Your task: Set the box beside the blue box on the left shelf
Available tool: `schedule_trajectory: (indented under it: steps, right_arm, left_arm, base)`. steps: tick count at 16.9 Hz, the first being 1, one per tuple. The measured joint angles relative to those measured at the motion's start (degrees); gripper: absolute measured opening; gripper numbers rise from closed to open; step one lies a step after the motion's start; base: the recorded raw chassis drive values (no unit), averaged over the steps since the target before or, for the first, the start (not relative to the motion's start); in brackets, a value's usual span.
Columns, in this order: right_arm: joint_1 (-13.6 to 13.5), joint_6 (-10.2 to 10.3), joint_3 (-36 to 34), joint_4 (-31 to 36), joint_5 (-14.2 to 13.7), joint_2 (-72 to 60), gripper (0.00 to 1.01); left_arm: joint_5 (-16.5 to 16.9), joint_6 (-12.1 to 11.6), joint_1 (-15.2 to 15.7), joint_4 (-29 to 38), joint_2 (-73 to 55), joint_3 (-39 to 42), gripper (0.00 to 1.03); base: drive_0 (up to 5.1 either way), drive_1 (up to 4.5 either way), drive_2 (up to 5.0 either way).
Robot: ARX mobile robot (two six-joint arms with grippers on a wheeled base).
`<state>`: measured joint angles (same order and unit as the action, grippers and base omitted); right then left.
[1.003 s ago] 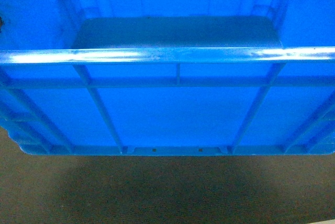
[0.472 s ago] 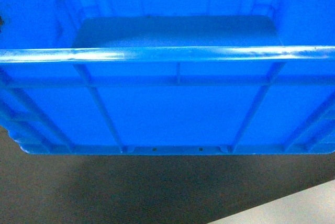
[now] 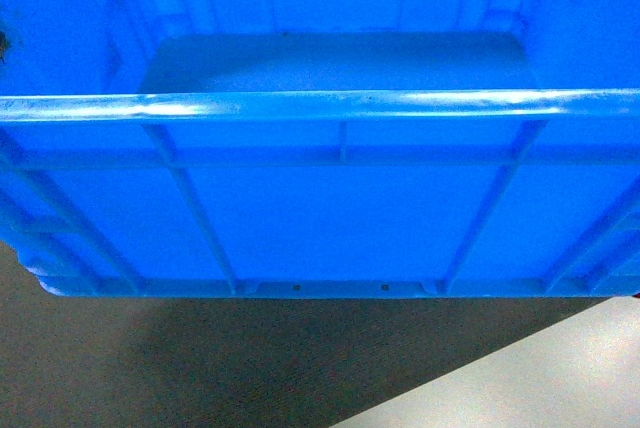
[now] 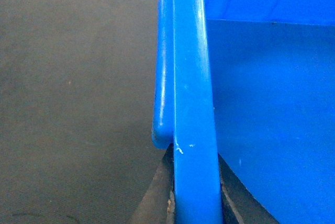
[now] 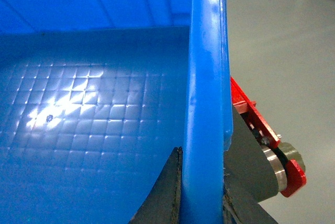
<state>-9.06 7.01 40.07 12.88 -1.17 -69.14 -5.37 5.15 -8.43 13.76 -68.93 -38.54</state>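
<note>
The box, a bright-blue ribbed crate, fills most of the head view, held up above the floor with its near wall and rolled rim facing me. In the left wrist view my left gripper is shut on the box's left rim, one dark finger on each side of the wall. In the right wrist view my right gripper is shut on the box's right rim the same way; the gridded floor of the box is empty. The left shelf and the other blue box are out of view.
Dark carpet-like floor lies below the box. A pale grey floor area shows at the lower right of the head view and beside the box in the right wrist view. A red bracket with a metal roller sits by my right fingers.
The pale floor patch at the lower right of the head view has grown, from a sliver to a wide wedge; the view has moved over the floor. The box keeps its place between both grippers.
</note>
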Motion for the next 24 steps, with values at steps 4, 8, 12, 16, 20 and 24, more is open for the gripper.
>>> schedule_trajectory:
  steps: [4, 8, 12, 16, 20, 24]
  right_arm:
    - [0.0, 0.0, 0.0, 0.0, 0.0, 0.0, 0.09]
    - [0.0, 0.0, 0.0, 0.0, 0.0, 0.0, 0.09]
    - [0.0, 0.0, 0.0, 0.0, 0.0, 0.0, 0.09]
    - [0.0, 0.0, 0.0, 0.0, -0.1, 0.1, 0.09]
    - [0.0, 0.0, 0.0, 0.0, -0.1, 0.2, 0.09]
    - [0.0, 0.0, 0.0, 0.0, -0.1, 0.2, 0.09]
  left_arm:
    - [0.0, 0.0, 0.0, 0.0, 0.0, 0.0, 0.07]
    - [0.0, 0.0, 0.0, 0.0, 0.0, 0.0, 0.07]
    - [0.0, 0.0, 0.0, 0.0, 0.0, 0.0, 0.07]
    - [0.0, 0.0, -0.1, 0.0, 0.0, 0.0, 0.07]
    - [0.0, 0.0, -0.1, 0.0, 0.0, 0.0, 0.07]
    - [0.0, 0.0, -0.1, 0.0, 0.0, 0.0, 0.07]
  base:
    - [-1.6, -1.61, -1.6]
    - [-1.4, -1.40, -1.4]
    - [-1.6, -1.57, -1.6]
    - [-1.4, -1.44, -1.4]
    - [-1.5, -1.53, -1.5]
    - [-1.5, -1.51, -1.5]
